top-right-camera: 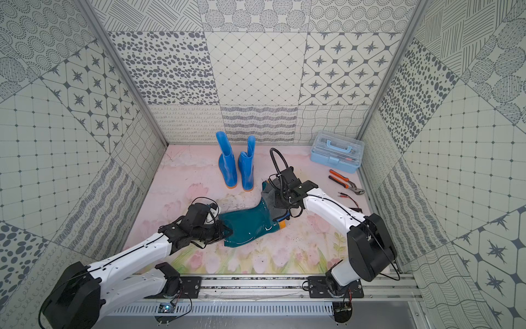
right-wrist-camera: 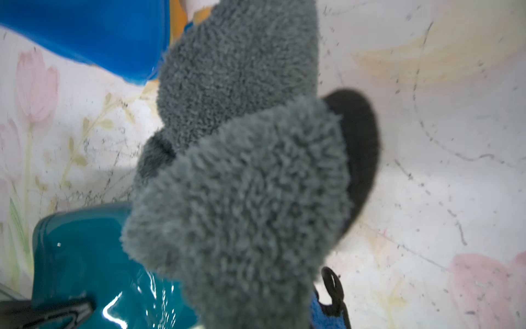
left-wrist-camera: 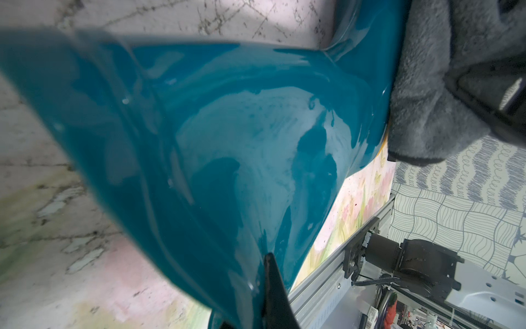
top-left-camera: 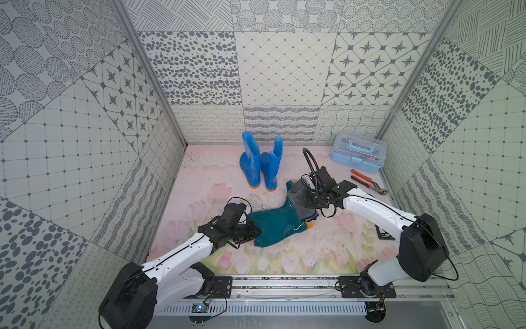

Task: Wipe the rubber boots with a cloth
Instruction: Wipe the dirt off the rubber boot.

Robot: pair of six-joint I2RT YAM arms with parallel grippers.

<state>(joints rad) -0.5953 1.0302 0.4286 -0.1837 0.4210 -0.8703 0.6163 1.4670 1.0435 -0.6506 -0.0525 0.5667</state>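
Two white arms (top-left-camera: 370, 210) with black joints (top-left-camera: 421, 245) and thin black cables (top-left-camera: 176, 251).

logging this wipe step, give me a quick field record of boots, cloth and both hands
teal boot: lying on its side on the floral mat
blue boots: two, upright, side by side at the back
cloth: bunched over the teal boot's foot end
left hand: shut on the teal boot's shaft rim
right hand: shut on the cloth
other: toolbox and pliers, back corner on the right arm's side
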